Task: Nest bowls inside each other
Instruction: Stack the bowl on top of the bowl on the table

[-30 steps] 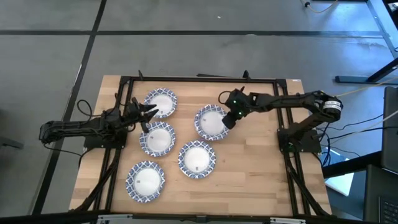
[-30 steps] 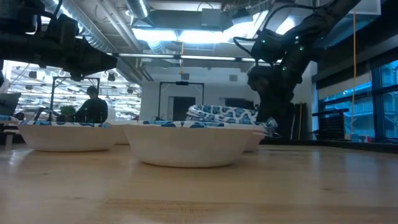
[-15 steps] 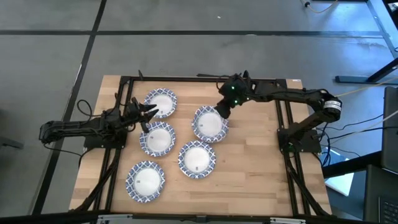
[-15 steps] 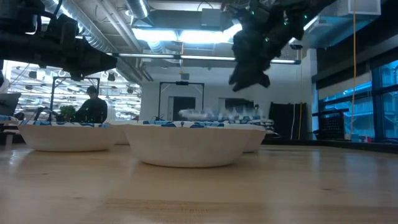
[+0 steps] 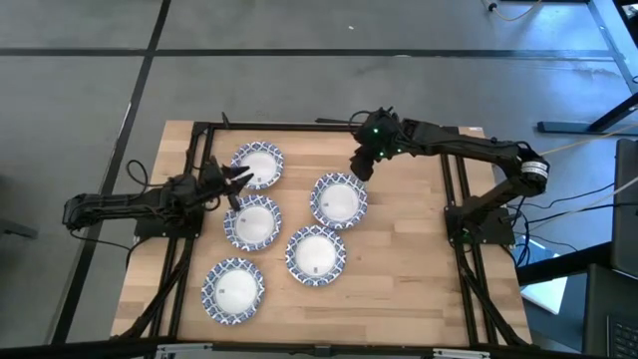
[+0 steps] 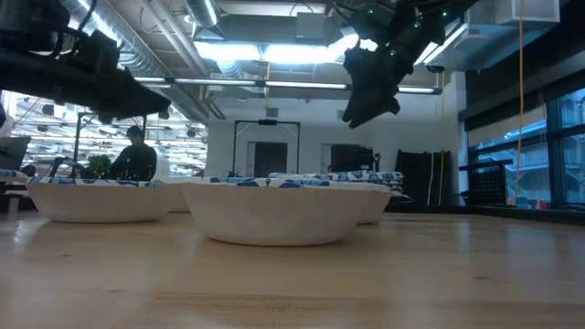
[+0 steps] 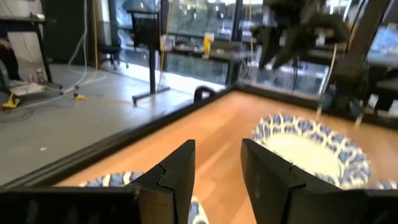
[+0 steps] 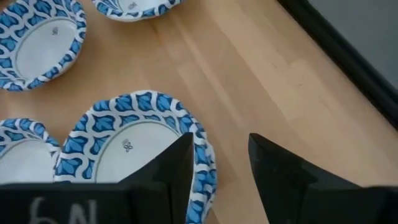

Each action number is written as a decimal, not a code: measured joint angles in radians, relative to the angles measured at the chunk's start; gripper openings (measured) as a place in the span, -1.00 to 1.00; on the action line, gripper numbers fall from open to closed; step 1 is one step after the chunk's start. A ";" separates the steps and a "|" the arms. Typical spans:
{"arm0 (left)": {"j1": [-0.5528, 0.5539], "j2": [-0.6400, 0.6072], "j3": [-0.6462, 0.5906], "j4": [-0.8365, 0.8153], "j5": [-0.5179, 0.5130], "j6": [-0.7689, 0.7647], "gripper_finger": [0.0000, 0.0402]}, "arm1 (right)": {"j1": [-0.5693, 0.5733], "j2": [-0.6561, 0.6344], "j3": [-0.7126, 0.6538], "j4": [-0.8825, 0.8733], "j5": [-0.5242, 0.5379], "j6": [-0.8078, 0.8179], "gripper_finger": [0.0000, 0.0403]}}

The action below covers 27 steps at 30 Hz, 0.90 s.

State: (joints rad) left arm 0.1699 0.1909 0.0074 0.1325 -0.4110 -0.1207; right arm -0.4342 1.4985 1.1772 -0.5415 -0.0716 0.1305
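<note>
High view: right gripper (image 5: 360, 167) raised (empty).

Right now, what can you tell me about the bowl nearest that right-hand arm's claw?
That bowl is small, round and shallow, with a plain white centre and a blue-and-white patterned rim. It sits upright on the wooden table, and its thick rim looks like stacked bowls. The right gripper hovers above its far edge, fingers open, not touching. A neighbouring bowl lies close beside it; whether they touch is unclear.
</note>
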 joint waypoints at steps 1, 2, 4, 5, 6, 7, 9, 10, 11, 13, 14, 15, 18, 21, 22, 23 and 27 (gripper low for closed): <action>0.000 0.000 0.000 -0.015 0.010 0.000 -0.38 | -0.001 -0.014 -0.005 0.008 0.000 -0.010 -0.23; 0.000 0.000 0.000 -0.027 0.023 -0.001 -0.38 | -0.001 -0.029 -0.006 0.020 0.000 -0.023 -0.23; 0.000 0.000 0.000 -0.030 0.032 -0.001 -0.38 | -0.001 -0.065 -0.015 0.048 0.000 -0.048 -0.23; 0.000 0.000 0.000 -0.027 0.032 -0.001 -0.38 | -0.001 -0.087 -0.024 0.058 0.000 -0.056 -0.24; 0.000 0.000 0.000 -0.025 0.032 -0.001 -0.38 | -0.001 -0.110 -0.035 0.070 0.000 -0.060 -0.24; 0.000 0.000 0.000 -0.022 0.033 0.000 -0.38 | -0.002 -0.136 -0.045 0.078 0.000 -0.063 -0.24; 0.000 0.000 0.000 -0.021 0.033 0.000 -0.38 | -0.002 -0.197 -0.075 0.108 0.000 -0.077 -0.24; 0.000 0.000 0.000 -0.021 0.034 0.000 -0.38 | -0.002 -0.232 -0.097 0.126 0.001 -0.082 -0.24; 0.000 0.000 0.000 -0.021 0.035 0.000 -0.38 | -0.002 -0.269 -0.123 0.148 0.002 -0.083 -0.24; 0.000 0.000 0.000 -0.021 0.035 0.017 -0.38 | -0.002 -0.345 -0.182 0.203 0.003 -0.079 -0.24; 0.000 0.000 0.000 -0.020 0.035 0.027 -0.38 | -0.002 -0.380 -0.211 0.234 0.003 -0.066 -0.24; 0.001 0.001 0.000 -0.020 0.032 0.038 -0.38 | -0.002 -0.417 -0.240 0.267 0.003 -0.054 -0.24; 0.007 0.017 0.000 -0.019 0.016 0.049 -0.38 | -0.002 -0.506 -0.315 0.330 0.002 0.004 -0.24; 0.020 0.050 0.002 -0.019 0.010 0.046 -0.38 | -0.002 -0.565 -0.372 0.359 0.002 0.050 -0.24; 0.024 0.064 0.008 -0.019 0.009 0.046 -0.38 | -0.002 -0.579 -0.384 0.366 0.002 0.062 -0.24; 0.028 0.079 0.020 -0.012 0.010 0.045 -0.38 | -0.002 -0.588 -0.394 0.370 0.002 0.075 -0.24; 0.038 0.146 0.089 0.006 0.010 0.063 -0.38 | -0.002 -0.598 -0.412 0.363 0.002 0.095 -0.24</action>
State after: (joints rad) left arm 0.2077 0.3370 0.0967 0.1383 -0.4011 -0.0574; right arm -0.4366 0.9005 0.7654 -0.1783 -0.0700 0.2253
